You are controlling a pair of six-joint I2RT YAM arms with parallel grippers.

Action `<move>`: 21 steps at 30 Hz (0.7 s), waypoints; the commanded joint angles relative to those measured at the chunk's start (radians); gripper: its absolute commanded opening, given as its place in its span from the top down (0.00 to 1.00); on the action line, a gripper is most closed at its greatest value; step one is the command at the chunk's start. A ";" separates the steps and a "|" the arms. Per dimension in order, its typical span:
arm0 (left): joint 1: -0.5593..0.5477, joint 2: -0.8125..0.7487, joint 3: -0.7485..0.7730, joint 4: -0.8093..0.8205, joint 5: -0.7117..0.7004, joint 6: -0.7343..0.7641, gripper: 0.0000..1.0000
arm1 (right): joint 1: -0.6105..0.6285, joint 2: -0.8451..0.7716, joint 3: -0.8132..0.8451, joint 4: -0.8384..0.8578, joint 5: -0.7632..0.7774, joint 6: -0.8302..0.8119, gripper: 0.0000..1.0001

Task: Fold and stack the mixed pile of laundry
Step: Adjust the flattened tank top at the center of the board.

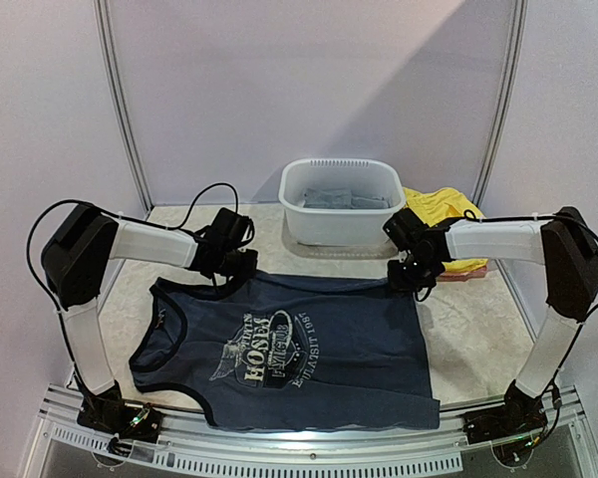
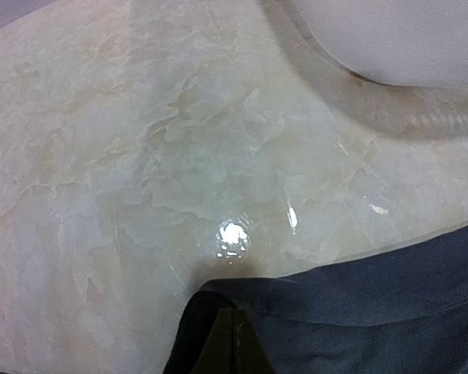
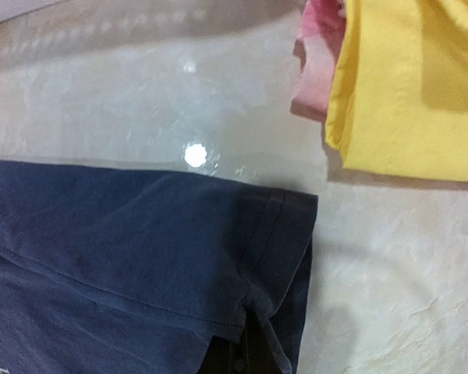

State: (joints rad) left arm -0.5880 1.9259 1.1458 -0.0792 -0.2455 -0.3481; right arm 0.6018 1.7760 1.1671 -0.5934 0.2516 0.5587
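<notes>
Table (image 1: pixel 478 319): pale, marble-like top. It carries everything here.
Navy tank top (image 1: pixel 299 349): lies spread flat at the near middle of the table, neck opening to the left and hem to the right. The white chest print faces up (only the top view shows the whole garment).
White basin (image 1: pixel 341 224): stands just behind the tank top, with grey cloth (image 1: pixel 339 197) folded inside.
Yellow garment (image 1: pixel 444 204): lies right of the basin and touches it. The right wrist view shows its folded edge sharply.
Pink garment (image 3: pixel 316 62): lies under the yellow one. It is clear in the right wrist view but hardly seen from above.
Left gripper (image 1: pixel 237 267): at the far underarm of the tank top. In its wrist view the dark fingers (image 2: pixel 218 351) are pressed together on the cloth edge.
Right gripper (image 1: pixel 414 274): at the far right hem corner, pinching it. The hem puckers there (seen in its wrist view only).
</notes>
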 commanded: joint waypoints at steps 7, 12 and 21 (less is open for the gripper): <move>0.041 0.007 0.022 0.009 -0.011 -0.023 1.00 | -0.134 0.100 0.155 -0.062 0.031 -0.054 0.96; 0.063 0.036 0.046 0.001 0.011 -0.030 1.00 | -0.168 0.156 0.238 -0.071 0.006 -0.071 0.86; 0.082 0.050 0.083 -0.019 -0.021 -0.058 1.00 | -0.178 0.216 0.395 -0.110 -0.068 -0.086 0.63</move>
State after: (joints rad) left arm -0.5186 1.9690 1.2110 -0.0765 -0.2413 -0.3851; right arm 0.4252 1.9755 1.5269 -0.6807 0.2333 0.4797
